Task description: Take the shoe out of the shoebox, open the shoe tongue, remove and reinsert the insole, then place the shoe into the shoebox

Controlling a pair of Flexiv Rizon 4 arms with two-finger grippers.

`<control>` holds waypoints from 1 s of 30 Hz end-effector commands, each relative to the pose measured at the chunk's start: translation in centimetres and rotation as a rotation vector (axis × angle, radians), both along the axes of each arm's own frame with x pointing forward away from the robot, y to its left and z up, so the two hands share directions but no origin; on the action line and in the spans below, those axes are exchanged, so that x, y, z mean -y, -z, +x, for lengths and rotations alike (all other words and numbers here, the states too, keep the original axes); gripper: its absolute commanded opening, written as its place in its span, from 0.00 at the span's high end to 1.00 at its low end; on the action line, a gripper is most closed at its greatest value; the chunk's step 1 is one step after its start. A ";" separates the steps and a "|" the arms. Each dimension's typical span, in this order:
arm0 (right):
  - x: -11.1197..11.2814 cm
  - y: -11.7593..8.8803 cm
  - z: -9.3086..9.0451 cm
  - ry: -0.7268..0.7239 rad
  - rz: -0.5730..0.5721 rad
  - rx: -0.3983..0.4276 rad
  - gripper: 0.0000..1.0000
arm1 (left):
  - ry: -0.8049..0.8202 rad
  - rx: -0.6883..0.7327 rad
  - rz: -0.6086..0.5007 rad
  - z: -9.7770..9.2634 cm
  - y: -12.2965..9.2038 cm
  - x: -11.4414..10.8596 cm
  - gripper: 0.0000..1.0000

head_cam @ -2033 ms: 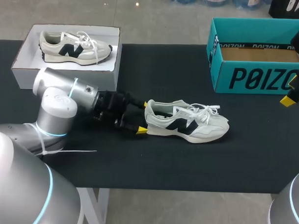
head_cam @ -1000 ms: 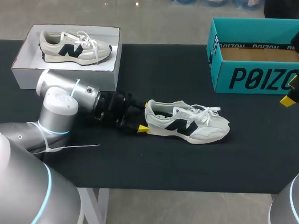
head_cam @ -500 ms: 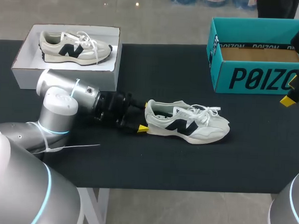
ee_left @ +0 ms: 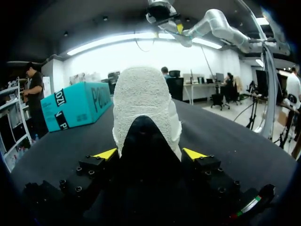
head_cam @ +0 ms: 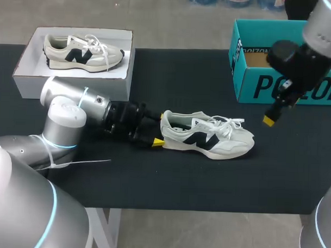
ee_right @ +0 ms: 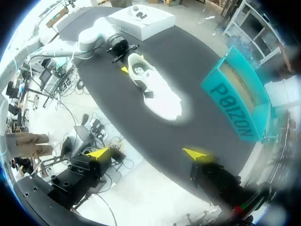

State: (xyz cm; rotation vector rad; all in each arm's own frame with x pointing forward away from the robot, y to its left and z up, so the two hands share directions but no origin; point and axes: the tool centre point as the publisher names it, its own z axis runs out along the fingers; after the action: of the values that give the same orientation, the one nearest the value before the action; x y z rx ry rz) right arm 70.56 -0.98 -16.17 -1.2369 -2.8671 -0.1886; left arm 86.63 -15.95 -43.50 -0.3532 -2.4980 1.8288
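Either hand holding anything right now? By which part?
Left hand holds the shoe out on the table by its heel, one finger on each side. Right hand is open and empty.

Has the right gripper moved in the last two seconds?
Yes. The right gripper has swung in from the right edge, across the front of the teal shoebox, toward the shoe.

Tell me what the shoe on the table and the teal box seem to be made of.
The shoe looks like matte fabric; its heel shows a nubby, towel-like weave, and the dark patches could be suede. The teal box is probably cardboard: flat printed walls, plain brown inside.
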 end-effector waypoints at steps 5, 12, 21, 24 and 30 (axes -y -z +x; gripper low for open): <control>-7.7 4.8 5.0 0.237 -0.083 -0.103 0.00 | 0.001 0.001 0.000 0.1 0.4 0.1 1.00; -12.6 6.2 6.2 0.253 -0.003 -0.127 0.00 | 0.001 0.001 0.000 0.1 0.4 0.1 1.00; -12.6 6.2 6.2 0.253 -0.003 -0.127 0.00 | 0.001 0.001 0.000 0.1 0.4 0.1 1.00; -12.6 6.2 6.2 0.253 -0.003 -0.127 0.00 | 0.001 0.001 0.000 0.1 0.4 0.1 1.00; -12.6 6.8 6.7 0.358 -0.024 -0.116 0.00 | 0.001 0.001 0.000 0.1 0.4 0.1 1.00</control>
State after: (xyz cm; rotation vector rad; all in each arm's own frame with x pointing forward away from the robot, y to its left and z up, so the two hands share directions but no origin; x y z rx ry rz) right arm 76.73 11.10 -22.45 -1.5904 -2.5873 -0.1143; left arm 86.63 -15.95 -43.49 -0.3537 -2.4979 1.8286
